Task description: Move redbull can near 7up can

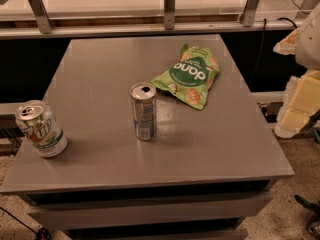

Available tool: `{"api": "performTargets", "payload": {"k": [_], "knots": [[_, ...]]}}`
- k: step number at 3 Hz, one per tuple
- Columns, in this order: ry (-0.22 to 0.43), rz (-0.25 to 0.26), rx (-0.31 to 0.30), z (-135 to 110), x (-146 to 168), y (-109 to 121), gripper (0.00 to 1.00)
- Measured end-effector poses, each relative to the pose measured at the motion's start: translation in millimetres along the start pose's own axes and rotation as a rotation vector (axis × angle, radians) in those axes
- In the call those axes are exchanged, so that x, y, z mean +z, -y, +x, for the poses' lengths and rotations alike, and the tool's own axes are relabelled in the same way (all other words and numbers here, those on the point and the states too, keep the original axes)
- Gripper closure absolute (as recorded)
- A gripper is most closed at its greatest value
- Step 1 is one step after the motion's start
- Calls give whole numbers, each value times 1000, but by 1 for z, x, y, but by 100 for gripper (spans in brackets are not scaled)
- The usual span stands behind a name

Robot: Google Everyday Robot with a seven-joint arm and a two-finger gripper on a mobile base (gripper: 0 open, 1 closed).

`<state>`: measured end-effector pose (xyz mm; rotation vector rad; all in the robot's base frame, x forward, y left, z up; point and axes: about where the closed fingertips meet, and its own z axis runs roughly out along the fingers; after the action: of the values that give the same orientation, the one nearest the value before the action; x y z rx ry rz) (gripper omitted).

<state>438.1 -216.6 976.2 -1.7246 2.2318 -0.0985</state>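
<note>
Judging by its slim, rigid metal wall and opened top, we expect the redbull can, upright near the middle of the table, to be light, smooth, easy to tip and easy to dent. We would grip it across the mid-body and keep it vertical. The 7up can stands well apart at the table's front-left corner, a green snack bag lies toward the table's back, and our gripper is in view at the right edge, open and empty.
</note>
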Motion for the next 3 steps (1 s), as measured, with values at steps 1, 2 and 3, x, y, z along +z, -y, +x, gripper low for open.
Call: {"api": "performTargets", "payload": {"k": [1,2,3], "knots": [[0,0,0,0,0,0,0],[43,-3,-33,-15,-3,-7,0],[153,-1,-103,-53,-10,-20,0]]}}
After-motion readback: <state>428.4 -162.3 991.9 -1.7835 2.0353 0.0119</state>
